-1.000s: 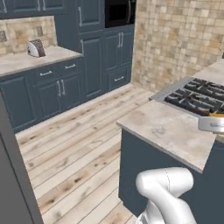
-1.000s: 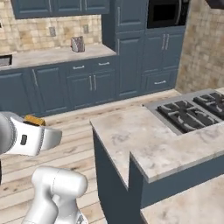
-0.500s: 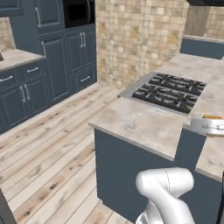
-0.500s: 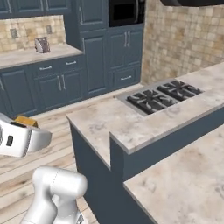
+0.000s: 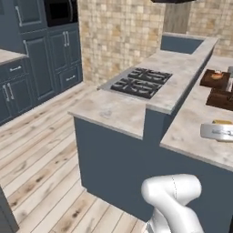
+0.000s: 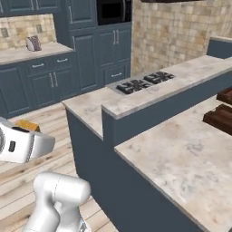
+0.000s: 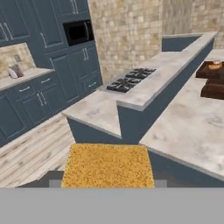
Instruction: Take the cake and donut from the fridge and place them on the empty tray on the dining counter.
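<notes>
You've got the cake (image 7: pixel 108 165) pinched in the gripper (image 6: pixel 27 131), jaws closed on the yellow-tan block; in the hand view it sits right at the bottom between the fingers, and in the right base view an orange-tan corner of it peeks up behind the white hand, low on the left over the wood floor. So pick-up of the cake looks done, carry is in progress, drop-off is not. The dining table (image 6: pixel 181 154) lies ahead and to the right, with the stove (image 5: pixel 139 82) on the lower top beyond its ledge. Dark brown trays (image 7: pixel 213 81) sit at the far right end of the table; one holds something small and orange-ish, which one is empty you can't tell from here. Left to do: place the cake on the empty tray, then handle the donut.
</notes>
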Available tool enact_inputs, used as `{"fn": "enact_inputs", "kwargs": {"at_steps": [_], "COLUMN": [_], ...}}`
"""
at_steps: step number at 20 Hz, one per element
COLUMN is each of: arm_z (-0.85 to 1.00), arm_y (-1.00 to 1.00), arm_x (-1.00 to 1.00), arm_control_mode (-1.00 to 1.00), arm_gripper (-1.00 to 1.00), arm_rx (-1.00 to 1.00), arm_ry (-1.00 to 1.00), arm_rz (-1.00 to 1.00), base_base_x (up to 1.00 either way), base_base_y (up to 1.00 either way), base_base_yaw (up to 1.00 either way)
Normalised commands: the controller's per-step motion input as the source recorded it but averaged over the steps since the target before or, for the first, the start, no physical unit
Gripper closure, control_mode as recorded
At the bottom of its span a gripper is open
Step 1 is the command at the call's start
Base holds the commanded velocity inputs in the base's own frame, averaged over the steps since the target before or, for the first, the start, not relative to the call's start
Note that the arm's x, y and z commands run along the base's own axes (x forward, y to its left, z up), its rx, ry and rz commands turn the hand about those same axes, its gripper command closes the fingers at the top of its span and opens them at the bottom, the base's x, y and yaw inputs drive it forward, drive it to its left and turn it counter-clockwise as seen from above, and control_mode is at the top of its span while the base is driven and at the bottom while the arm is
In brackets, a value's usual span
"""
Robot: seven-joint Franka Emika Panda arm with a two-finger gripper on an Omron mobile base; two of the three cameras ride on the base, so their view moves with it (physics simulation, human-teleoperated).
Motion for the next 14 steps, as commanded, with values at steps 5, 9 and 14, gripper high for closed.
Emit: {"fn": "enact_inputs", "kwargs": {"at_steps": [5, 9, 14], "arm_z": [0.0, 0.0, 0.0], "arm_y": [0.0, 0.0, 0.0], "arm_x": [0.0, 0.0, 0.0], "arm_control_mode": [1.0, 1.0, 1.0], "arm_gripper": [1.0, 1.0, 1.0], "arm_rx": [0.0, 0.0, 0.0], "arm_ry": [0.0, 0.0, 0.0], "arm_rz": [0.0, 0.0, 0.0], "base_base_x": [-1.0, -0.98, -0.04], "base_base_y": [-1.0, -1.0, -1.0], "base_base_yaw": [-0.08, -0.08, 0.17]}}
